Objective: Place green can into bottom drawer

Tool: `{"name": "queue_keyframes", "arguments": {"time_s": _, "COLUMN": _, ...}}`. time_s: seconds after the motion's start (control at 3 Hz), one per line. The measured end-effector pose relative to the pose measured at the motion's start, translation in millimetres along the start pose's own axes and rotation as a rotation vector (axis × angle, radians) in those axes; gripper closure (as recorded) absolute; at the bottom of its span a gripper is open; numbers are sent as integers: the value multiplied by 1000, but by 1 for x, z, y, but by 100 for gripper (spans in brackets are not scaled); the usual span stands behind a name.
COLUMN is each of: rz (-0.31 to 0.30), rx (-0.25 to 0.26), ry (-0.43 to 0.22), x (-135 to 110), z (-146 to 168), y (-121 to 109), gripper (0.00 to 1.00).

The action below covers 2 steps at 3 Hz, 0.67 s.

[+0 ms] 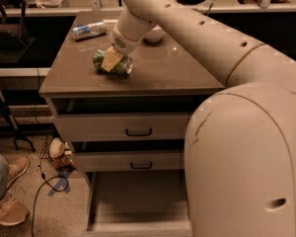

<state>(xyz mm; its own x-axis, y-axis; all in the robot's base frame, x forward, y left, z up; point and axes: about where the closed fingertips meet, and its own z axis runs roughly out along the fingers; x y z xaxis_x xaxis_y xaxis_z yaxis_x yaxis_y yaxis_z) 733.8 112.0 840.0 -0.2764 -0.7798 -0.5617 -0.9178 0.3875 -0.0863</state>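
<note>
Gripper [112, 59]: low over the front-left part of the desk, right on the middle of the green can, at the tip of the arm.
Gripper state: open or clamped on the can, cannot tell.
Green can [99, 60]: on its side on the desk, mottled green body to the left of the gripper, silvery end to the right; well above the bottom drawer and outside it.
Bottom drawer [138, 201]: lowest of three, pulled out toward the camera, flat floor bare where visible, right side hidden behind the arm.
Upper drawers [103, 128]: two, stacked above the bottom drawer, each with a black handle at the centre of its front.
Desk [177, 75]: brown flat top carrying both cans and a bowl.
Silver-and-blue can [89, 30]: on its side near the rear-left corner of the desk, behind the green can and apart from it.
Bowl [156, 34]: pale, at the rear of the desk, partly covered by the arm.
Arm [237, 112]: large, white, filling the right half of the view.
Shoe [7, 209]: on the floor at lower left, beside a dark cable [39, 194].
</note>
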Motion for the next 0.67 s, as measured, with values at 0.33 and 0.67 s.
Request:
{"name": "queue_keyframes", "arguments": {"time_s": 0.33, "rz": 16, "rx": 5, "ry": -15, "x": 5, "z": -6, "y": 2, "gripper": 88}}
{"name": "queue_keyframes", "arguments": {"time_s": 0.67, "rz": 70, "rx": 45, "ry": -49, "x": 21, "z": -34, "y": 7, "gripper": 100}}
